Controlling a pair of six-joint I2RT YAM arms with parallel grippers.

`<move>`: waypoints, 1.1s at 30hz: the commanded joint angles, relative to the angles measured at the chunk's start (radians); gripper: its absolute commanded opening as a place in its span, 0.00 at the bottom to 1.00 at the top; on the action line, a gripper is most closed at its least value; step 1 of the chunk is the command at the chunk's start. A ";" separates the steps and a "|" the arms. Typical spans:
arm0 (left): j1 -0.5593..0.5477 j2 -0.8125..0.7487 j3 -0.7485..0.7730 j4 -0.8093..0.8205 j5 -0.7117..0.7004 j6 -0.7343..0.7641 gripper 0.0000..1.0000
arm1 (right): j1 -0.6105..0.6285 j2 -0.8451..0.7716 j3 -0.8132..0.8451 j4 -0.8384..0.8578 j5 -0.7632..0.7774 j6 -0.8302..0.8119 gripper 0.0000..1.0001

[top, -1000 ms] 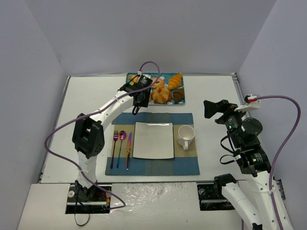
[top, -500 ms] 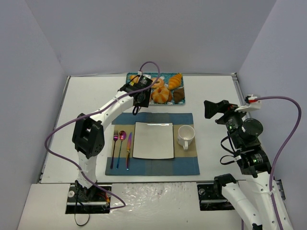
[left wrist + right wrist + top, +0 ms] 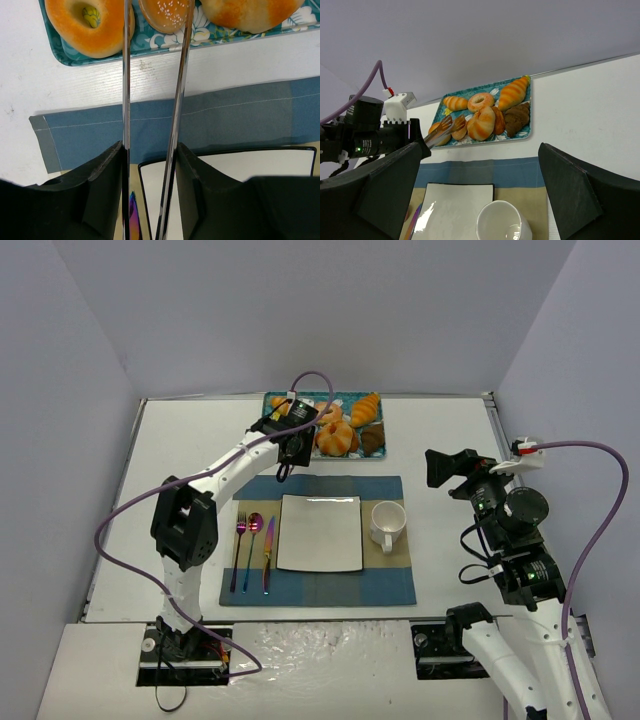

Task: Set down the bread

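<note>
2 blades of the tongs [image 3: 175, 100], pinched in our left pincer [image 3: 150, 150], flank the bread [image 3: 165, 15] on the tray [image 3: 75, 57] for lifting; our right pincer [image 3: 480, 147] gapes empty.

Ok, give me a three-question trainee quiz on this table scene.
1. True or false: the white cup stands left of the square plate.
2. What does the left tool hold? A) tongs B) a spoon C) nothing
3. Fill in: the tongs' tips flank the small seeded bread on the ____.
Key: 1 false, the cup is right of the plate; 2 A; 3 tray.
</note>
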 commanded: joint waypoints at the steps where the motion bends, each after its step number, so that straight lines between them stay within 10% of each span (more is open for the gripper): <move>1: -0.008 -0.038 0.013 0.033 -0.008 -0.010 0.37 | 0.008 0.009 0.029 0.071 0.015 -0.014 1.00; 14: -0.020 -0.094 0.011 0.024 -0.045 0.012 0.16 | 0.008 0.027 0.042 0.071 0.012 -0.019 1.00; 33: -0.061 -0.237 0.022 -0.016 -0.077 0.077 0.12 | 0.008 0.040 0.033 0.079 0.020 -0.022 1.00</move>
